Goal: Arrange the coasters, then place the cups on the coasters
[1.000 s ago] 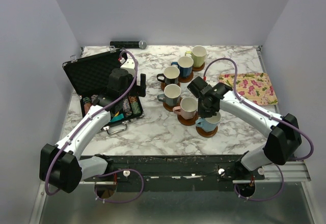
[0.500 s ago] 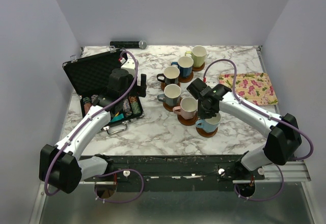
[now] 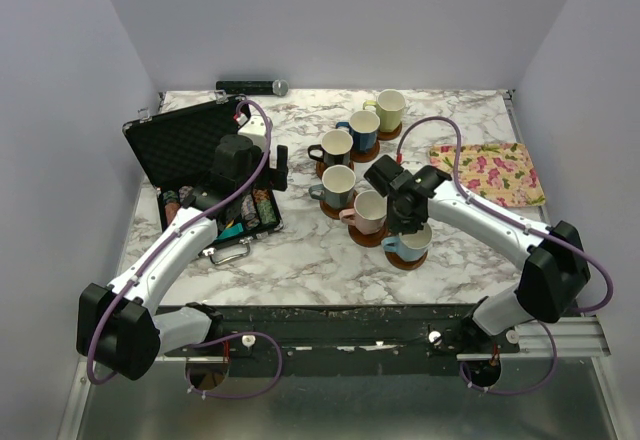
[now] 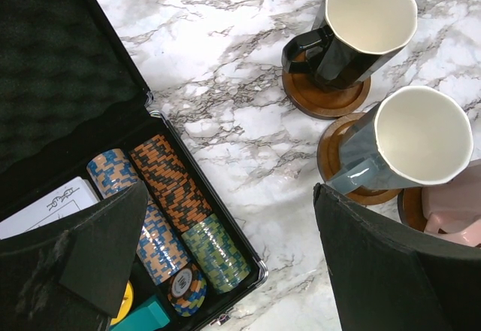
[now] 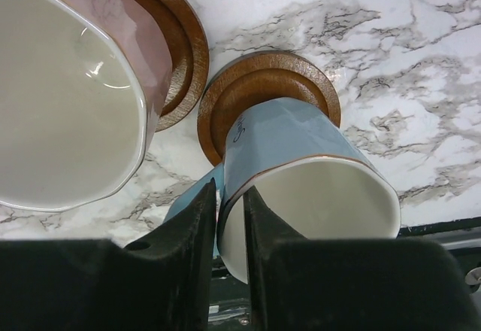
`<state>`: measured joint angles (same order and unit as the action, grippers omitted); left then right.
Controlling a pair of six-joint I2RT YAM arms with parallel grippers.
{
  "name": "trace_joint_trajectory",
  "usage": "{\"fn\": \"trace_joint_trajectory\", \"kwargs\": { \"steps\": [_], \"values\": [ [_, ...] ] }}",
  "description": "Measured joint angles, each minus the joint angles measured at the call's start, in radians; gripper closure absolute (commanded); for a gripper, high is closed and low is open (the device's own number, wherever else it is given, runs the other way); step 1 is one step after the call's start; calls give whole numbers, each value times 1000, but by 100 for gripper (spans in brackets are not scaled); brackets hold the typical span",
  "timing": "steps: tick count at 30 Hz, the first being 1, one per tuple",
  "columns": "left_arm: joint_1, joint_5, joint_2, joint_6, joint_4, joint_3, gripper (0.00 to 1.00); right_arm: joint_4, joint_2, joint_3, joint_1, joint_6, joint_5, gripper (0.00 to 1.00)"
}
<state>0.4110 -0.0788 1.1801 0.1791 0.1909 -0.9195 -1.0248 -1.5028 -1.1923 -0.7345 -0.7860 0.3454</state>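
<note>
Six cups stand on brown coasters mid-table: yellow-green (image 3: 390,110), dark blue (image 3: 364,130), black (image 3: 336,146), grey (image 3: 338,186), pink (image 3: 370,210) and light blue (image 3: 410,244). My right gripper (image 3: 408,226) (image 5: 229,195) straddles the light blue cup's (image 5: 293,143) rim, one finger inside and one outside beside the handle, jaws slightly parted. That cup rests on its coaster (image 5: 263,83), next to the pink cup (image 5: 68,98). My left gripper (image 3: 280,166) (image 4: 229,218) hangs wide open over the case's edge, holding nothing, left of the black cup (image 4: 361,22) and grey cup (image 4: 413,143).
An open black case (image 3: 180,140) with poker chips (image 4: 173,188) lies at the left. A floral cloth (image 3: 495,172) sits at the right edge, and a dark bar (image 3: 250,87) lies against the back wall. The pink cup's coaster (image 5: 180,37) nearly touches the light blue cup's coaster.
My right gripper's jaws have eased apart on the light blue cup's rim, and the wrist has shifted slightly down. The left arm has not moved.
</note>
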Motion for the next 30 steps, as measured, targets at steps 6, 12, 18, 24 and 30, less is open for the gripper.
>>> {"fn": "trace_joint_trajectory", "kwargs": {
  "steps": [6,12,18,24,30],
  "values": [
    [3,0,0,0,0,0,1,-5,-1,-12,-3,0,10,65],
    [3,0,0,0,0,0,1,-5,7,-16,-5,1,12,59],
    [3,0,0,0,0,0,1,3,79,-15,-5,8,12,53],
    [3,0,0,0,0,0,1,20,162,-14,-5,30,12,36],
    [-24,1,0,6,0,0,1,102,215,30,13,101,0,27]
  ]
}}
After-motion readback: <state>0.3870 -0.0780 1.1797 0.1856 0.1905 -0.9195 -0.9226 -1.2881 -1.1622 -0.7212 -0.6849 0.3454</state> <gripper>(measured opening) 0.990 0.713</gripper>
